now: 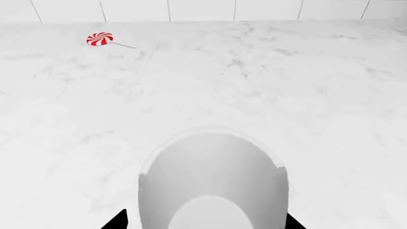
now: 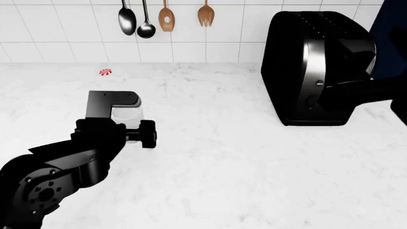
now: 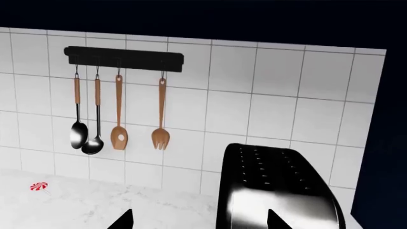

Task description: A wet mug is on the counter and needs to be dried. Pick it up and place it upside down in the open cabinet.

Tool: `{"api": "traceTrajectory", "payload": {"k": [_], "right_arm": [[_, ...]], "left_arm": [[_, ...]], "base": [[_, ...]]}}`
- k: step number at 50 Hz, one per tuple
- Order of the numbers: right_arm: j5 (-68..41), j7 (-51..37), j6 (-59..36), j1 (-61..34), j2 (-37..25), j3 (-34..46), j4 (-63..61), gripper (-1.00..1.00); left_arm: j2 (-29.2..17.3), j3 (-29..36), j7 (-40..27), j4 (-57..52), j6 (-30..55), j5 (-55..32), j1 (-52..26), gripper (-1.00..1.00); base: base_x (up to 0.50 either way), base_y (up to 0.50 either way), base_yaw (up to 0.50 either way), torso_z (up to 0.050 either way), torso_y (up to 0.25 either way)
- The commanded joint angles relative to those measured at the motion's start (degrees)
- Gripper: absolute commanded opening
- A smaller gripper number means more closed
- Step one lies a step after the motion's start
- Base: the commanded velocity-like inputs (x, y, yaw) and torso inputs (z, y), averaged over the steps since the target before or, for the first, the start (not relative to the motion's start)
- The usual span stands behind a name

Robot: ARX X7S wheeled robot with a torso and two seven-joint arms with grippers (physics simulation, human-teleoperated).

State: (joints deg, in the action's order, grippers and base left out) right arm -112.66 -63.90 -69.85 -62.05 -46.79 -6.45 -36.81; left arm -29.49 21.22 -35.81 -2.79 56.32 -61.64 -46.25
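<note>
Start from the left gripper (image 1: 205,223): two dark fingertips either side of the mug (image 1: 210,176), hard against its white wall or a hair off it. Cannot tell from these views whether clamped yet, so treat the grip as unproven. Close gently until firm, squarely across the body and below the flared rim, since glossy and wet likely means slippery. Check for slip with a small lift before committing.

Standing on the counter (image 2: 229,162), towards its left part, well apart from the black toaster (image 2: 315,71) and from the red-and-white lollipop (image 1: 100,38) near the tiled wall. Plenty of bare marble all round, so raise straight up first, then turn.

Plan the flip early: rotate the wrist in open air above the counter, not inside the cabinet, and go slowly so the mug does not swing out of the fingers. Steer clear of the utensils (image 2: 167,16) hanging on the wall.

Over at the right gripper (image 3: 198,222): fingertips spread with nothing between them, raised by the toaster. Leave it there, out of the carrying path.

No sure sight of the open cabinet here; find it before moving off
</note>
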Motion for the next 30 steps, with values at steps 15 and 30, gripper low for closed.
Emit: {"api": "traceTrajectory", "payload": {"k": [15,30], "right_arm": [[1.32,1.82,0.17,-0.77,-0.15,0.88,0.72,1.0],[5.63,10.83,-5.01,-12.09,-0.72,6.34,13.08,1.0]], "left_arm": [[-3.05,3.18,1.93,-9.9,3.75,0.59,-7.48,-1.0],[-15.99,32.21,15.07,-26.98,9.3,25.71,-41.02,-1.0]], "base": [[0.0,0.0,0.0,0.0,0.0],[0.0,0.0,0.0,0.0,0.0]]}}
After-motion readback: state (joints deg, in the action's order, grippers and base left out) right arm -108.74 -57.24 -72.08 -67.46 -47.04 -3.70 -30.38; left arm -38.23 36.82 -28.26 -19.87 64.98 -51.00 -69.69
